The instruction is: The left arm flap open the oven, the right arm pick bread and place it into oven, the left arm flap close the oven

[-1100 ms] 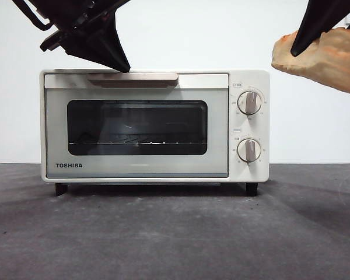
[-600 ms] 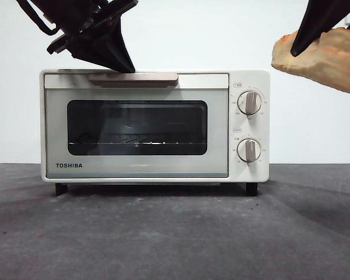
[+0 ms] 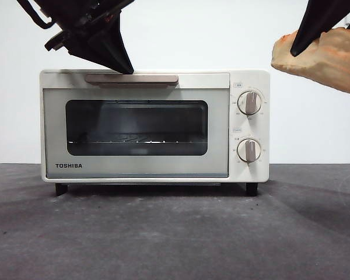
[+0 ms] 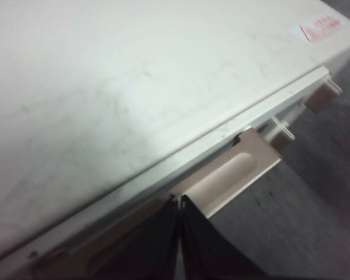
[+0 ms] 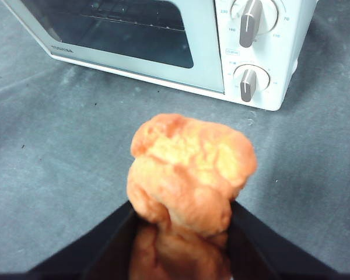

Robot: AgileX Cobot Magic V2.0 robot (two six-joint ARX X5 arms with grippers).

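The cream-white oven (image 3: 151,125) stands on the table, its door tipped out very slightly at the top. My left gripper (image 3: 125,69) is shut, its tips pressed on the middle of the beige handle (image 3: 146,78). The left wrist view shows those closed jaws (image 4: 179,204) against the handle (image 4: 239,169), below the oven's top (image 4: 134,87). The knobbly golden-orange bread (image 3: 326,58) hangs in the air, up and to the right of the oven, with my right gripper (image 3: 297,48) shut on it. In the right wrist view the bread (image 5: 189,163) sits between the jaws (image 5: 181,204), and the oven (image 5: 204,52) lies beyond it.
Two round knobs (image 3: 249,102) (image 3: 249,150) sit on the oven's right panel. A wire rack shows through the dark glass window (image 3: 137,127). The dark grey table (image 3: 175,233) stretches in front of the oven, with a white wall behind.
The left gripper has shifted slightly on the handle, and the door's top has come out a little toward the camera. The right gripper and the bread have stayed put.
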